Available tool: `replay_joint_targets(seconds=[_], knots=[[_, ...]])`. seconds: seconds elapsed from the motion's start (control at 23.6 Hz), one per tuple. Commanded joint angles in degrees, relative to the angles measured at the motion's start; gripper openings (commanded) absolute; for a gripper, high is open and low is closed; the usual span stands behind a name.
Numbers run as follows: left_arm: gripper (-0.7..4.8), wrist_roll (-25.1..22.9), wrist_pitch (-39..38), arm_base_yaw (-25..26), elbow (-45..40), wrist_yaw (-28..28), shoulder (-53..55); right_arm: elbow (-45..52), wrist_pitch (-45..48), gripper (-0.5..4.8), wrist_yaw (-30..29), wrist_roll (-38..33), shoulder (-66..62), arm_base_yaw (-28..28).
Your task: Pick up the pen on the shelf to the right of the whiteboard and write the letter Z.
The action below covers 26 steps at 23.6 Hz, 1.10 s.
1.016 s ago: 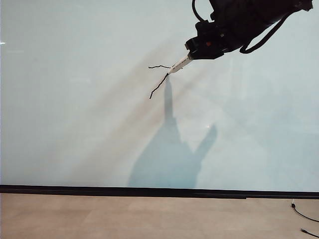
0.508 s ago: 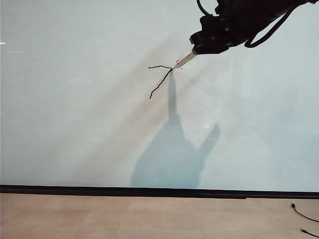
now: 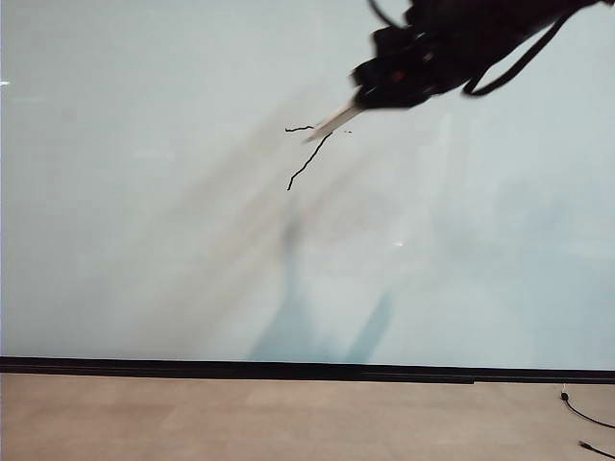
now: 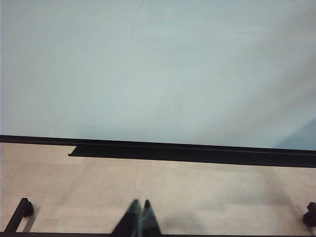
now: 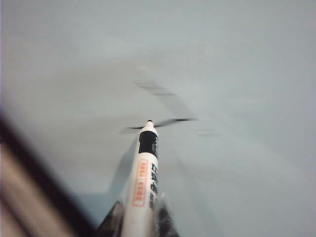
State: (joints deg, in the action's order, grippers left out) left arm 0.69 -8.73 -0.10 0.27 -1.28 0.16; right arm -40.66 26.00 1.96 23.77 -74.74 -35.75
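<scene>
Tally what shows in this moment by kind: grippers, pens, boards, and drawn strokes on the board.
Grippers: 2, the right gripper up at the board and the left gripper low over the floor, fingers together
Pens: 1, the pen in the right gripper
Boards: 1, the whiteboard
Drawn strokes: 2, a short top bar and a diagonal
Total: 6

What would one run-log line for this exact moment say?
right tool: shut on pen | letter Z: two strokes drawn | left tool: shut, idle
</scene>
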Motion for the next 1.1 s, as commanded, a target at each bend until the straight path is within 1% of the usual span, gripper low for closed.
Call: replay_joint_targets(seconds=[0.04,0.21,0.47,0.59,0.8,1.1], knots=[[-0.04,-0.24,0.63,-0.02,0.11,-0.02,0.02,3.72,7.43,-0.06,0.04,-4.07,-0.68,-2.05],[-0.05,-0.24,0.61,0.0,0.11,-0.02,0.02,5.81,16.5,-0.06,0.02,-9.99,-5.73,-2.93],[-0.05,-0.24,0.61,-0.02,0.11,-0.02,0.02,5.73,27.56,-0.06,0.35,-14.16,-12.81,-2.38],[-0.04,-0.24,0.61,-0.02,0.11,-0.02,0.02,5.05,28.28,-0.06,1.9,-15.61,-16.37,-1.62],[-0.04,-0.24,0.63,-0.02,0.11,-0.04,0.02,2.86,28.33,-0.06,0.68,-16.28,-19.1,-0.48],[-0.05,-0.24,0.59,-0.02,0.11,0.0,0.02,0.74,27.93,-0.06,1.18,-16.28,-20.26,0.04]])
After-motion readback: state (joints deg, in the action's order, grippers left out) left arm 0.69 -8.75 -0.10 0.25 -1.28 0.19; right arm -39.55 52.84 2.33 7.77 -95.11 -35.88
